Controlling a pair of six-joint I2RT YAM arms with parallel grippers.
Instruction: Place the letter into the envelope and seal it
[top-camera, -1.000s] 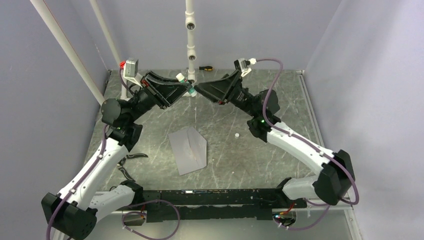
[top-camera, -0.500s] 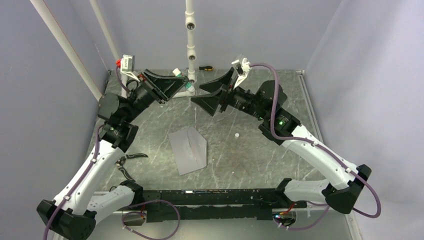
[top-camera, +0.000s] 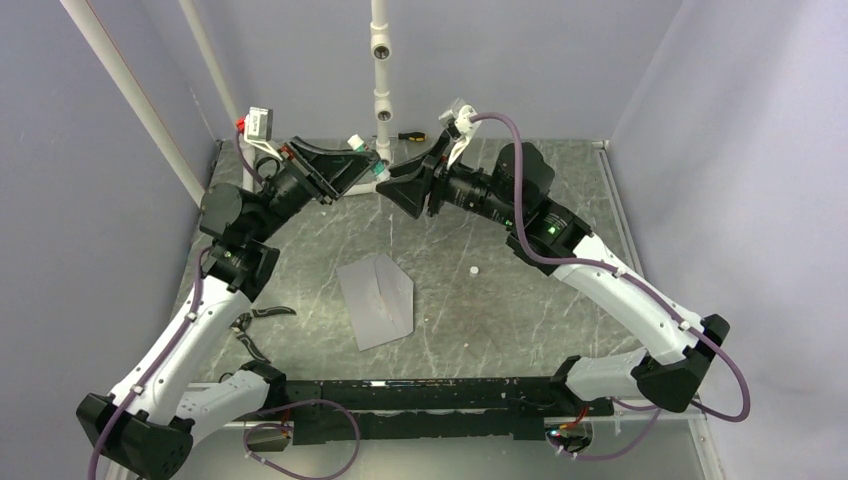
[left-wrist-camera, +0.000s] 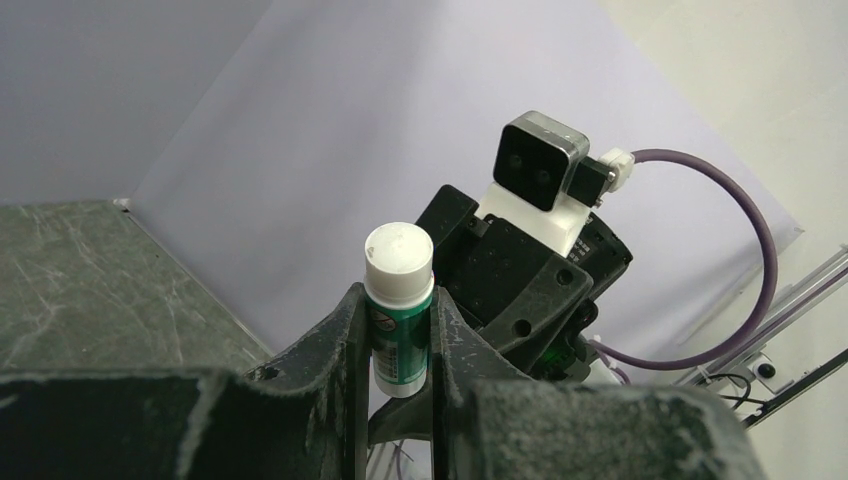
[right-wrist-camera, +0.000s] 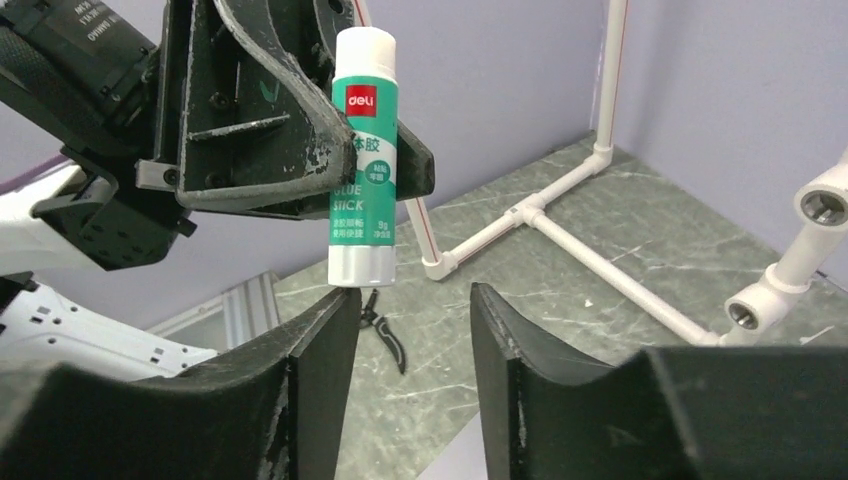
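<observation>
The light grey envelope lies flat on the table's middle, flap open. The tan-orange letter is not in view. My left gripper is raised at the back and shut on a green-and-white glue stick, held upright with its white cap up; the stick also shows in the right wrist view. My right gripper is open and empty, facing the left one. In the right wrist view its jaws stand wide apart just below and right of the stick's bottom end.
A white pipe frame stands at the back centre, with a screwdriver behind it. Black pliers lie at the left, also in the right wrist view. A small white bit lies right of the envelope.
My right arm rolled its wrist and kept its open gripper near the glue stick. My left gripper drew slightly back with the stick. The envelope has not moved.
</observation>
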